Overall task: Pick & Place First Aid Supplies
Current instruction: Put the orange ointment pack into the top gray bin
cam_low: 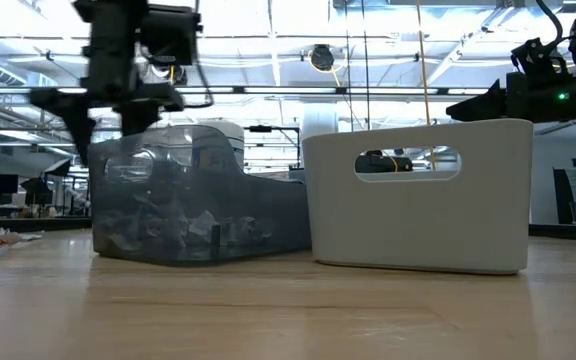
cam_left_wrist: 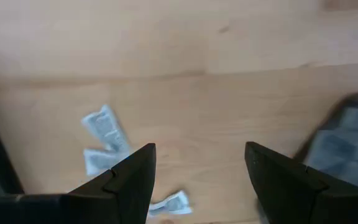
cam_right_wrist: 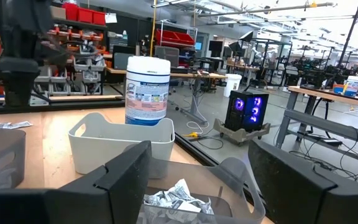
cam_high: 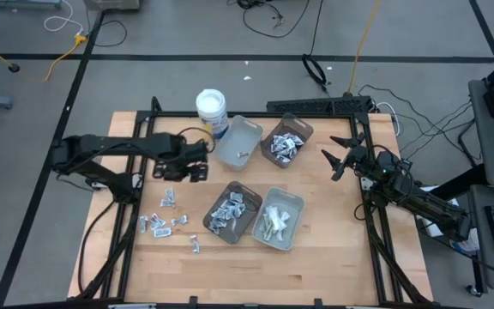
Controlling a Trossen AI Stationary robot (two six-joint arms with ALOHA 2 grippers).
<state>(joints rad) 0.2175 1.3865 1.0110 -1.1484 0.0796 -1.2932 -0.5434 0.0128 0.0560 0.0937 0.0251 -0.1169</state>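
Above the counter (cam_high: 316,266), the left gripper (cam_high: 197,163) hovers with fingers spread and empty over loose first aid packets (cam_high: 168,215) scattered beside the trays (cam_high: 233,211). Off to the right, the right gripper (cam_high: 343,154) waits, spread and empty.

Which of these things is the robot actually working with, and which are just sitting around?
Part of the job:
- loose packets on the table
- four trays
- left hand, open above the table

Just there:
- white tub
- right hand, waiting open
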